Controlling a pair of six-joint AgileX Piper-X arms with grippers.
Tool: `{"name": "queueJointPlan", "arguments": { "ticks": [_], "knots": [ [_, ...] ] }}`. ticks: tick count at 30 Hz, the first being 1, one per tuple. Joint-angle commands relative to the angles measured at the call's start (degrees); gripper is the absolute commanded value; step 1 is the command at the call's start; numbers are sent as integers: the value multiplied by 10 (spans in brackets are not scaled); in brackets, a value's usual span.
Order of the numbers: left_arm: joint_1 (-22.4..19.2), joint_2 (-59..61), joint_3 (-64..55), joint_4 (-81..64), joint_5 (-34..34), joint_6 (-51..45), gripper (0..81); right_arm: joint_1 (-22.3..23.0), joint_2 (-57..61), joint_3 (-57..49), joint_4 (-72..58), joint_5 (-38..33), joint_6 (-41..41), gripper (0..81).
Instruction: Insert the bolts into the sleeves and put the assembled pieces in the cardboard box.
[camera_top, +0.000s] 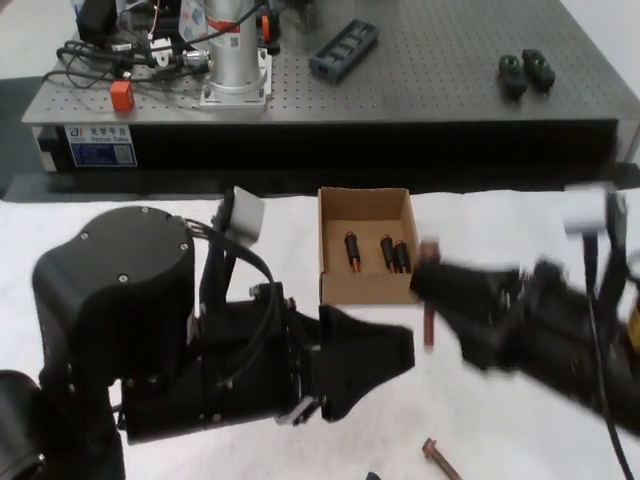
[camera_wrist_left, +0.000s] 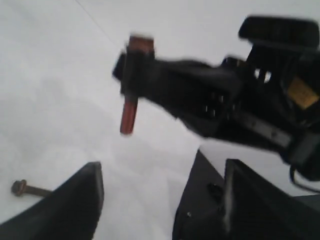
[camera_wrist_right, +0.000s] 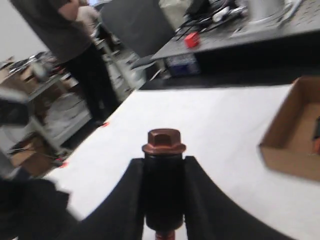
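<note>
High view: I note a loose bolt near my released left claw; right claw beside box grasps upright sleeved bolt.

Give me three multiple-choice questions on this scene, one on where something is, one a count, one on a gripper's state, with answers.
1. Where does the loose bolt lie? A in the cardboard box; B on the white cloth; C on the floor.
2. How many assembled pieces are in the cardboard box? A one; B three; C six.
3. What state is the right gripper in? A open, empty; B shut on the box's wall; C shut on a sleeved bolt.
Answers: 1 B, it lies on the cloth, outside the box. 2 B, three lie on the box floor. 3 C, its fingers clamp the black sleeve.
</note>
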Motion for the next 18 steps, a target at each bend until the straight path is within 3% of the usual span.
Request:
{"name": "queueJointPlan", "arguments": {
  "ticks": [1,6,11,18],
  "knots": [
    [-1,-1,-1,57,-41,42,491,-50,127,-130,75,107,-118,29],
    [-2,5,-6,171,-128,111,491,-66,327,-300,146,164,-203,29],
    [-2,68,-49,263,-134,150,491,-67,505,-485,255,187,-218,29],
    [-5,188,-139,348,-151,205,491,-76,666,-643,350,193,-217,29]
  ]
}}
